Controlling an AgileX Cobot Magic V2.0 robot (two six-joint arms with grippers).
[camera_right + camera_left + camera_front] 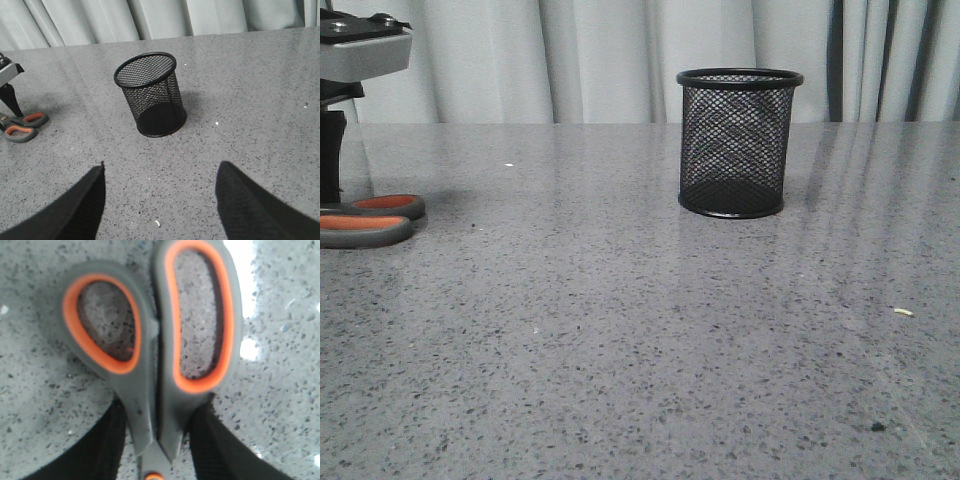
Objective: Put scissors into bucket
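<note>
Front view shows the grey and orange scissors (370,221) lying flat at the left edge of the speckled grey table (640,350). Black mesh bucket (739,142) stands upright, upper middle, well apart. Left gripper (157,440) has its fingers on both sides of the scissors' neck. Right gripper (160,200) is spread wide, holding nothing.

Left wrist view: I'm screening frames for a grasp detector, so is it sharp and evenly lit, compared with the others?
Left wrist view: grey-handled, orange-lined scissors slightly soft, white glare patches on the speckled grey table. Front view: black wire-mesh bucket crisp, lighting even.
</note>
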